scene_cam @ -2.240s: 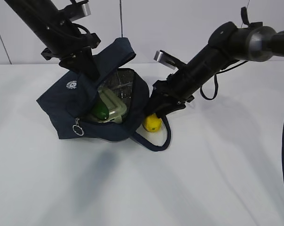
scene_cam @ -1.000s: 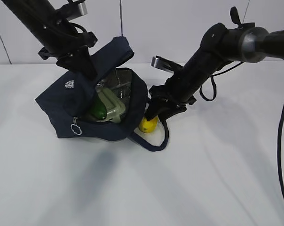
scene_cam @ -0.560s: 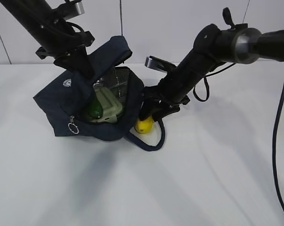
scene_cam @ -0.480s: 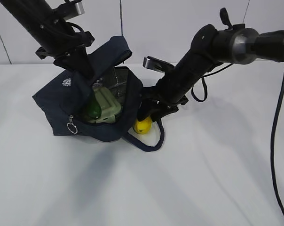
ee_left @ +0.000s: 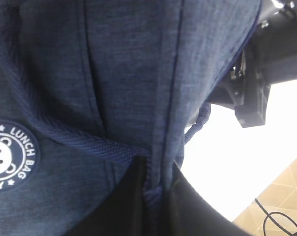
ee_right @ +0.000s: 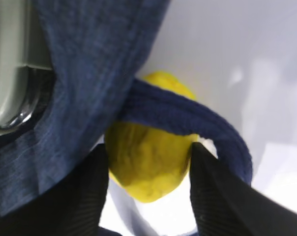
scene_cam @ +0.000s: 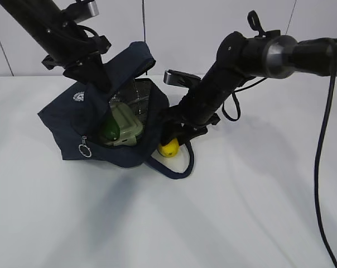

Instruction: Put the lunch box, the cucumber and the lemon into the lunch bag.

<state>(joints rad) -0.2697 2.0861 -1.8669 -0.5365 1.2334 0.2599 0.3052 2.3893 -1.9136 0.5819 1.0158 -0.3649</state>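
Note:
The navy lunch bag (scene_cam: 68, 120) stands tilted with its mouth open toward the right. My left gripper (scene_cam: 97, 84) is shut on the bag's upper fabric (ee_left: 114, 73), pinching a seam between its fingers (ee_left: 156, 184). Inside the bag lie the lunch box (scene_cam: 125, 125) with its sage-green lid and the dark green cucumber (scene_cam: 109, 132). The yellow lemon (scene_cam: 169, 148) sits low at the bag's right edge, outside the mouth. My right gripper (ee_right: 149, 157) is closing on the lemon (ee_right: 148, 162), one finger on each side. A bag handle (ee_right: 188, 120) lies across the lemon's top.
One loop handle (scene_cam: 182, 164) trails on the white table (scene_cam: 241, 212) below the lemon. A silver zipper pull (scene_cam: 85, 151) hangs at the bag's front. A round white logo patch (ee_left: 11, 155) shows beside my left gripper. The right arm's cable (scene_cam: 325, 139) hangs at the right.
My right gripper and the lemon have shifted left, closer to the bag's mouth. The bag has slid slightly left too. The left gripper keeps its hold.

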